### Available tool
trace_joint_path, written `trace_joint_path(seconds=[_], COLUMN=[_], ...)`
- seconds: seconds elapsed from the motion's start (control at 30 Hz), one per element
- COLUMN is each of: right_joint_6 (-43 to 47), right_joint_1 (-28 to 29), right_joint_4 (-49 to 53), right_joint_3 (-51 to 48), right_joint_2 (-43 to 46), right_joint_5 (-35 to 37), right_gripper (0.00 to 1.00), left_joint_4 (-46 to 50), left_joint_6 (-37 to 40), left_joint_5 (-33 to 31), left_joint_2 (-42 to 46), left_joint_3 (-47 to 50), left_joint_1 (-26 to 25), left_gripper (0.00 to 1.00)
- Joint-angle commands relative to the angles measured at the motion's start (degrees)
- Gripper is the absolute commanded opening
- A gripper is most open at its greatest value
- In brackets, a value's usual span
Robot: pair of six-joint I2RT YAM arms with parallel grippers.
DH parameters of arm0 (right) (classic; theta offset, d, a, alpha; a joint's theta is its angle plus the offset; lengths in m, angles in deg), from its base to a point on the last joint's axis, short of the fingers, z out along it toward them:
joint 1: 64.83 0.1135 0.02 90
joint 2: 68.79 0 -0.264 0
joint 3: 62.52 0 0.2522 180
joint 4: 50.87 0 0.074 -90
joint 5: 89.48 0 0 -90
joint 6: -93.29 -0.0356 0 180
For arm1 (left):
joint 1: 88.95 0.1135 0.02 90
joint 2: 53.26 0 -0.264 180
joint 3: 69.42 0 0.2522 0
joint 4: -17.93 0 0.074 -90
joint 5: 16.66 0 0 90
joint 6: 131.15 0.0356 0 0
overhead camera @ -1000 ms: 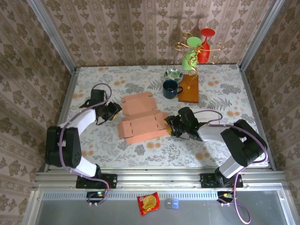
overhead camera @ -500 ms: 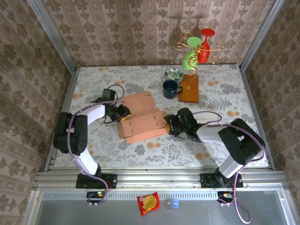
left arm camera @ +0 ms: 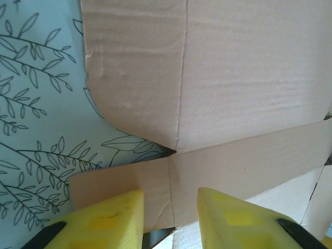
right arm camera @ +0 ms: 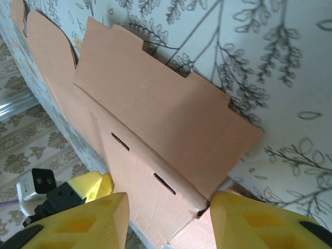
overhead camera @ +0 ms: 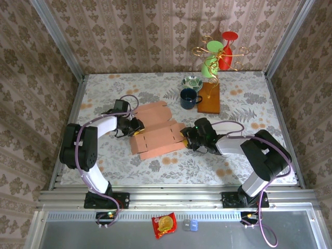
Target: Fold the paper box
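The paper box (overhead camera: 155,130) is a flat, unfolded brown cardboard sheet lying mid-table. My left gripper (overhead camera: 136,127) sits at its left edge. In the left wrist view the yellow fingers (left arm camera: 106,220) stand apart, open, over a narrow side flap (left arm camera: 155,179) of the box. My right gripper (overhead camera: 185,136) is at the box's right edge, also open. In the right wrist view its fingers (right arm camera: 78,223) are spread wide either side of the corner of a raised panel (right arm camera: 171,129) with two slots.
A dark blue mug (overhead camera: 189,98) and a small bowl (overhead camera: 192,82) stand behind the box. A wooden board (overhead camera: 209,97) at the back right carries a gold stand with green and red glasses (overhead camera: 220,49). A snack packet (overhead camera: 164,224) lies below the table's front rail.
The left gripper moved right from the open table to the box's left edge, then held there. The right gripper stayed almost still at the box's right edge.
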Motion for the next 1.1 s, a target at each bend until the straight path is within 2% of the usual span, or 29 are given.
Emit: trace_joint_path(seconds=[0.0, 0.13, 0.33, 0.47, 0.57, 0.77, 0.97, 1.07], right_joint_6=[1.1, 2.1, 3.4, 3.8, 4.0, 4.3, 3.2, 1.5], right_joint_1=[0.3, 0.3, 0.3, 0.3, 0.2, -0.8, -3.1, -4.2], right_joint_4=[3.0, 3.9, 8.2, 10.6, 13.4, 23.6, 35.7, 39.3], right_joint_3=[1.2, 2.7, 3.1, 3.6, 5.3, 11.7, 20.4, 23.8], right_joint_2=[-2.5, -3.1, -1.3, -0.3, 1.0, 3.5, 3.9, 3.4], right_joint_5=[1.4, 1.8, 2.8, 3.5, 3.4, 1.4, -2.5, -4.5], right_gripper=[0.44, 0.35, 0.12, 0.0, 0.0, 0.0, 0.0, 0.0], left_joint_4=[1.6, 1.5, 1.6, 2.0, 3.8, 8.1, 9.8, 11.8], left_joint_6=[1.4, 1.4, 1.7, 1.9, 3.9, 15.1, 28.5, 33.2], left_joint_5=[-0.5, -0.7, -1.1, -2.1, -5.2, -12.2, -11.4, -14.9], left_joint_2=[-0.5, -0.4, -0.1, 2.2, 7.2, 22.3, 39.3, 44.6], left_joint_3=[0.7, 0.9, 0.9, 0.4, -0.6, 1.3, 8.1, 9.3], left_joint_1=[-0.5, -0.7, -0.7, -0.9, -2.5, -9.4, -19.7, -26.6], left_gripper=[0.32, 0.32, 0.31, 0.33, 0.38, 0.41, 0.44, 0.47])
